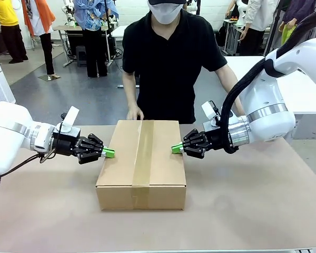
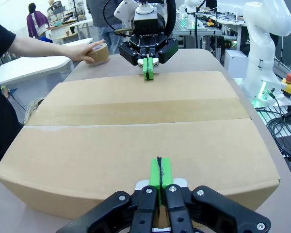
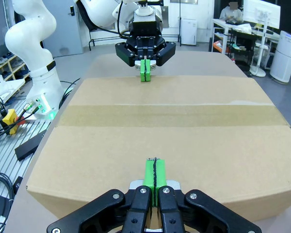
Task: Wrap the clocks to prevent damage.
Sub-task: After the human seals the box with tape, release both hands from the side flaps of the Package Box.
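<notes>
A closed cardboard box (image 1: 142,158) sits mid-table, with a strip of brown tape (image 1: 143,153) running along its top seam. The clocks are hidden. My left gripper (image 1: 109,153) is shut, its green pads together at the top edge of the box's left side. On the opposite side my right gripper (image 1: 176,148) is likewise shut against the right top edge. The left wrist view looks over the left gripper (image 2: 160,177) and across the box (image 2: 136,126) to the right gripper (image 2: 148,73). In the right wrist view the right gripper (image 3: 155,174) faces the left gripper (image 3: 144,74) across the box (image 3: 160,126).
A person in black stands at the far side, one hand (image 1: 134,113) resting behind the box. In the left wrist view the other hand lies on a roll of brown tape (image 2: 99,53). Bare brown tabletop (image 1: 242,200) surrounds the box.
</notes>
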